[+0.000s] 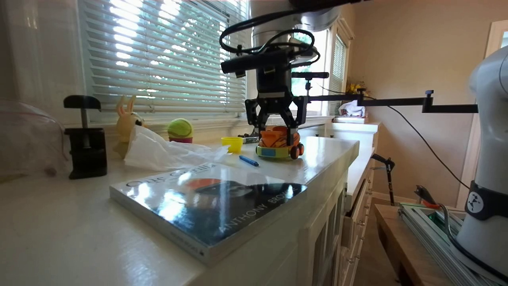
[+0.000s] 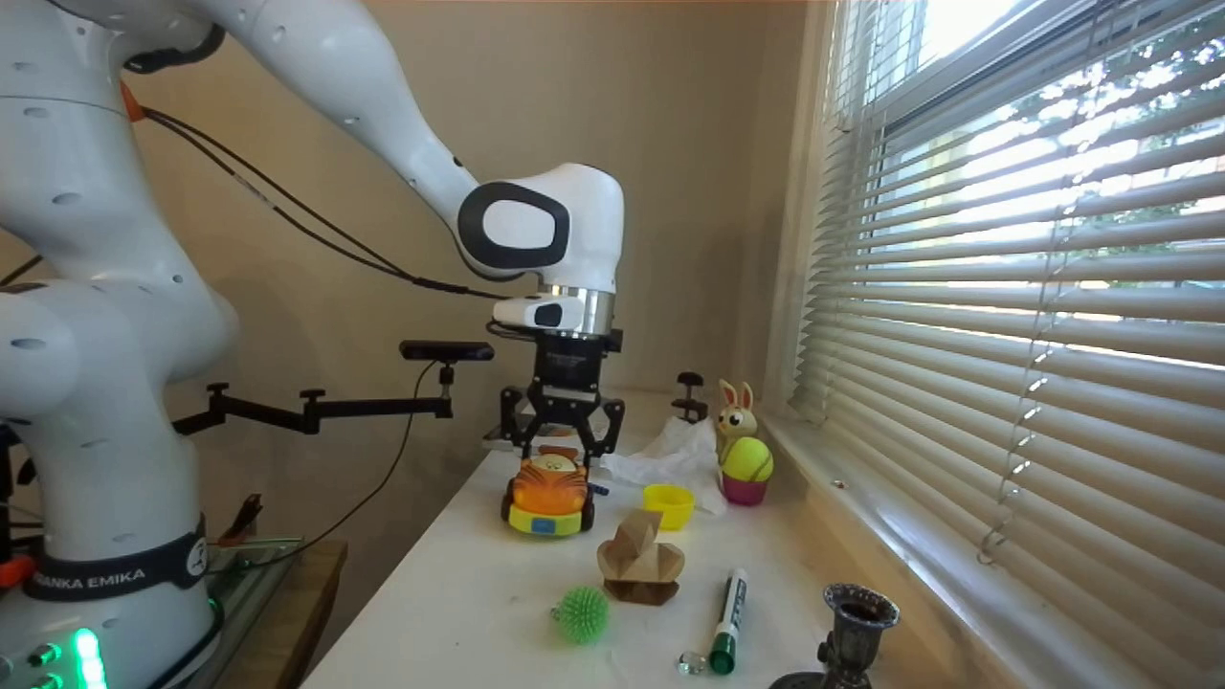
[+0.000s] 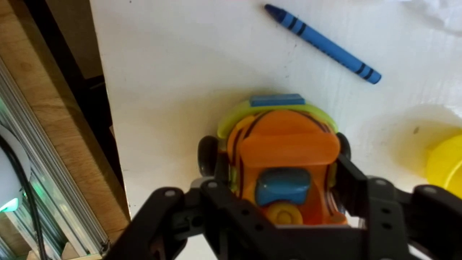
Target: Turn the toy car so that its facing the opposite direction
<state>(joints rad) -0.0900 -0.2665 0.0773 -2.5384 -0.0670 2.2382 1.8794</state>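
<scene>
The orange plastic toy car (image 2: 550,493) with a yellow-green base and black wheels is at the long edge of the white painted table (image 2: 450,598), between the jaws of the black two-jawed pincer (image 3: 282,167). The pincer looks clamped on it: in the wrist view a jaw lies along each flank, just behind one pair of wheels, with no clear gap. That is a sensible hold, I think, since squeezing across the narrow body should keep it from rolling off and let a wrist twist carry it round. The pincer points straight down in both exterior views, so such a turn would leave the wheels level. Whether they bear on the table or barely clear it, I cannot tell. A blue-plated end faces the blue wax crayon (image 3: 321,46) with dark bands, near but apart; the opposite end has a blue plate too, so the pose alone hardly shows whether the half-turn is done. The round yellow plastic cup (image 2: 668,507) stands near one flank, and a swinging corner might brush it; a small lift before twisting would spare the wheels from dragging.
</scene>
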